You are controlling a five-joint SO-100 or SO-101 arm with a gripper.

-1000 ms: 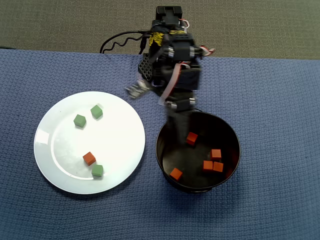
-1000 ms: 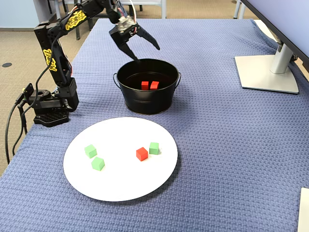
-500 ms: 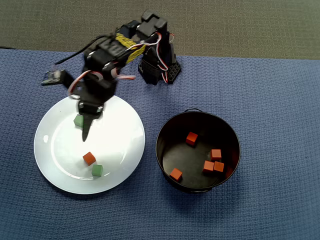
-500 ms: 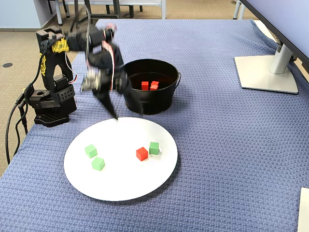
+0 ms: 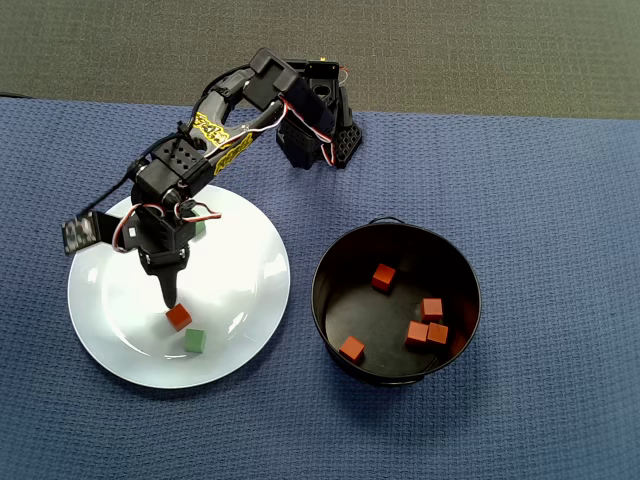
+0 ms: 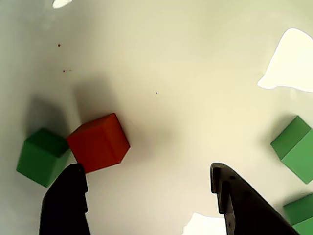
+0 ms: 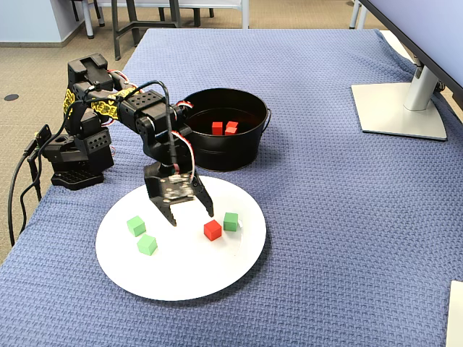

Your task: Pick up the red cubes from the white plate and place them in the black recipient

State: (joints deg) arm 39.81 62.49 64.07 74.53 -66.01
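We see the gripper (image 7: 191,215) partly open and holding nothing above the white plate (image 7: 181,278), one red cube (image 7: 212,230) perhaps just touching its finger at three o'clock

The plate (image 5: 250,270) was glossy white, carrying one orange-red cube (image 5: 178,317) and green cubes (image 7: 136,225), and it lay on a blue cloth (image 7: 347,217) with a woven waffle pattern. The pot (image 5: 330,270) was black with a shiny inside and held five more orange-red cubes (image 5: 384,277). The arm (image 7: 137,108) was black with yellow markings.
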